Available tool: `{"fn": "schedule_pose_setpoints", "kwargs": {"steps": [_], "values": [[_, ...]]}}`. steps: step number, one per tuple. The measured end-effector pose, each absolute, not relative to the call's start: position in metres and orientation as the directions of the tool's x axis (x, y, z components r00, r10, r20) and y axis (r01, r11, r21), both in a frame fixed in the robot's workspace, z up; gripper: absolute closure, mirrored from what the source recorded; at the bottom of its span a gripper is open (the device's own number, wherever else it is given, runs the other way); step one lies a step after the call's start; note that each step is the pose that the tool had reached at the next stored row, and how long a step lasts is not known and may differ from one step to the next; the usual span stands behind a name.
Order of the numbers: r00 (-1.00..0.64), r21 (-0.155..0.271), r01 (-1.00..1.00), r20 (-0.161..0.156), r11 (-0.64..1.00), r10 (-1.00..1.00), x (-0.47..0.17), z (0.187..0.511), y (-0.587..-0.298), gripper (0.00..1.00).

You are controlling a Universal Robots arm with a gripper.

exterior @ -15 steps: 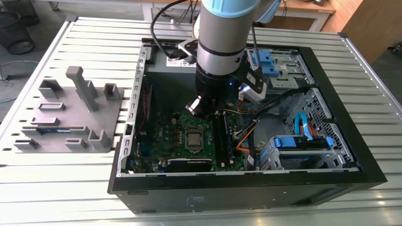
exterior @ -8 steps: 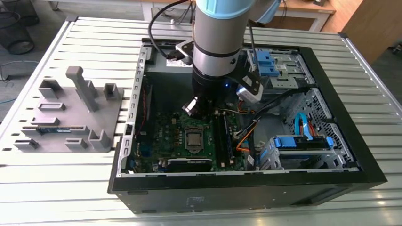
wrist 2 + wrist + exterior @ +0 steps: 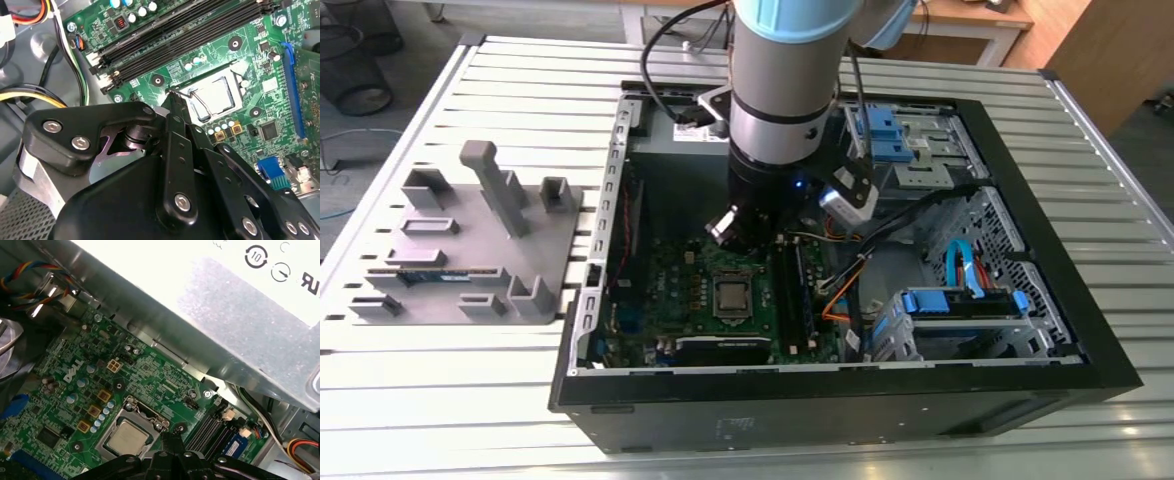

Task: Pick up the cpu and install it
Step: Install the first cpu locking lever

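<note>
Second wrist view, claw [image 3: 172, 100] closed, empty, above seated cpu [image 3: 216, 95]

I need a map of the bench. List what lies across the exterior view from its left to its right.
Grey fixture tray with a memory stick in one slot → computer case wall → green motherboard → cpu in its socket, below the arm's gripper → orange cables → blue drive bay.
</note>
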State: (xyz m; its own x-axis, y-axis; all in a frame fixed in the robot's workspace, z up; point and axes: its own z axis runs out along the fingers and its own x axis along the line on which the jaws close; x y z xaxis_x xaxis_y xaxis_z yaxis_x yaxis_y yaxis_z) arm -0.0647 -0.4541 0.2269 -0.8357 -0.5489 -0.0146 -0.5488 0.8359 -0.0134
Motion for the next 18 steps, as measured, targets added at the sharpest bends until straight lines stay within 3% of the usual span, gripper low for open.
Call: {"fn": "schedule_pose_setpoints", "kwargs": {"steps": [8, 18], "values": [[-0.841, -0.018, -0.541, -0.014, 0.841, -0.541, -0.0682, 0.2246, -0.4552, 0.89], [-0.847, -0.056, -0.532, 0.009, 0.845, -0.532, -0.0689, 0.2231, -0.4574, 0.89]]}}
